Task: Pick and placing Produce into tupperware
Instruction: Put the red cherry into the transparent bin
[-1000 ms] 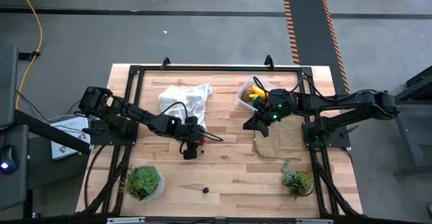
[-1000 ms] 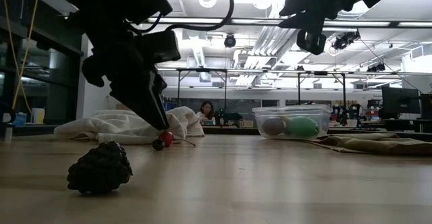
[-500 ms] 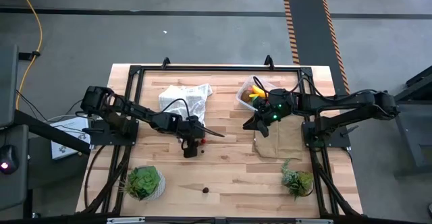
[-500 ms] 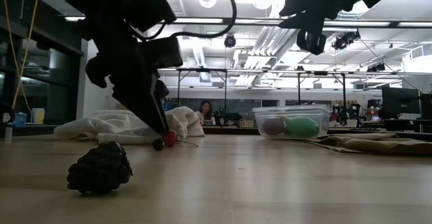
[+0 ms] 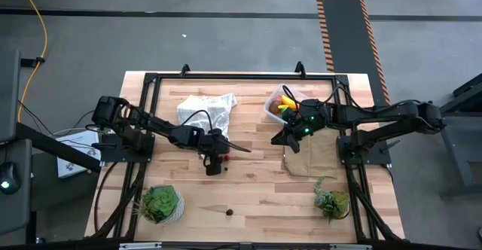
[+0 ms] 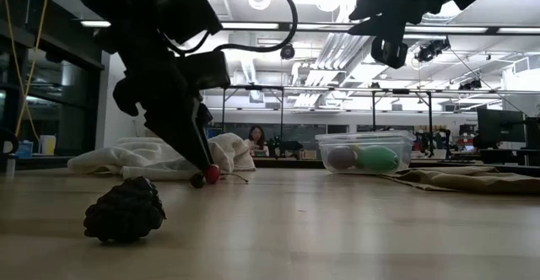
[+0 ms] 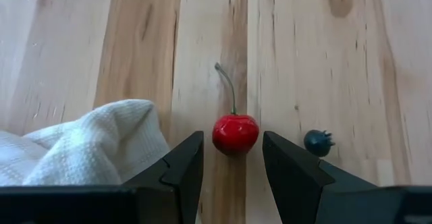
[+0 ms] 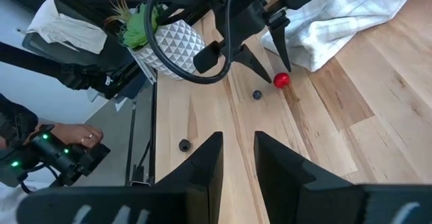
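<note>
Midway through the sorting job, the clear tub point(image 5: 282, 105) at the far right of the desk point(image 5: 256, 190) already holds a yellow banana point(image 5: 287, 102), and the level view shows a green oval point(image 6: 377, 158) and a brownish ball point(image 6: 341, 157) inside it as well. Three small pieces are still out on the wood. A red cherry point(image 7: 235, 133) lies between the parted fingers of the left gripper point(image 7: 231, 158), which is lowered over it beside the white checked cloth point(image 5: 206, 110); the fingers are apart and not yet clamped on it. A small blue berry point(image 7: 318, 142) rests just beside the cherry, outside the fingers. A dark bumpy berry point(image 6: 125, 210) sits apart from them, nearer the front edge between the two potted plants point(image 5: 160, 202). The right gripper point(image 5: 288, 139) hangs above the brown cloth point(image 5: 309, 158) just in front of the tub, its fingers slightly apart and holding nothing. By this reckoning the larger produce is packed and the three smallest pieces remain, the cherry apparently next.
</note>
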